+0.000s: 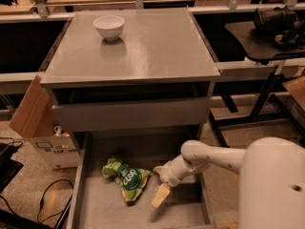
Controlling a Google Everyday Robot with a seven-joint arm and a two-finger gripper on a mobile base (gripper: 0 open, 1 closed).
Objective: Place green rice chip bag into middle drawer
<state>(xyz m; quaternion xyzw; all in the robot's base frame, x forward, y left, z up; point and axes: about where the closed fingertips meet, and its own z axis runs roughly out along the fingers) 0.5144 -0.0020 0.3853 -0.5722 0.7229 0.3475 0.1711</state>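
Though beside bag point(126, 178) (in drawer point(102, 211)), gripper point(159, 184)

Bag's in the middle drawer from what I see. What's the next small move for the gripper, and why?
Probably lift the gripper straight up and back out of the middle drawer. The green rice chip bag lies on the drawer floor beside the gripper, whose open fingers look apart from it, so nothing seems left to hold.

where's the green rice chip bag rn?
Camera view, lower centre-left: the green rice chip bag lies on the floor of the open middle drawer; the gripper sits just to its right.
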